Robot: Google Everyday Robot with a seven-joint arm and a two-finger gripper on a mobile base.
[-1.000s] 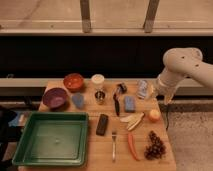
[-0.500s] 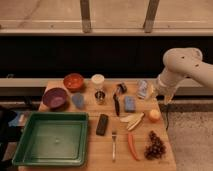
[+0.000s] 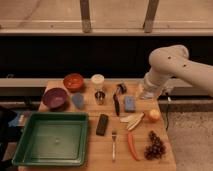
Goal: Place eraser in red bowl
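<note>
The eraser (image 3: 102, 124), a small flat black block, lies on the wooden table (image 3: 100, 160) just right of the green tray. At the back left stands the red bowl (image 3: 74, 81), with nothing showing inside it. My white arm reaches in from the right and bends down to the table's back right corner. My gripper (image 3: 145, 93) hangs there, far right of both the eraser and the bowl, with nothing seen in it.
A purple bowl (image 3: 55, 98) sits in front of the red one. A green tray (image 3: 22, 150) fills the front left. Mid-table: white cup (image 3: 98, 80), metal cup (image 3: 100, 96), light blue block (image 3: 130, 103), fork (image 3: 114, 142), banana (image 3: 132, 121), carrot (image 3: 131, 146), grapes (image 3: 156, 146).
</note>
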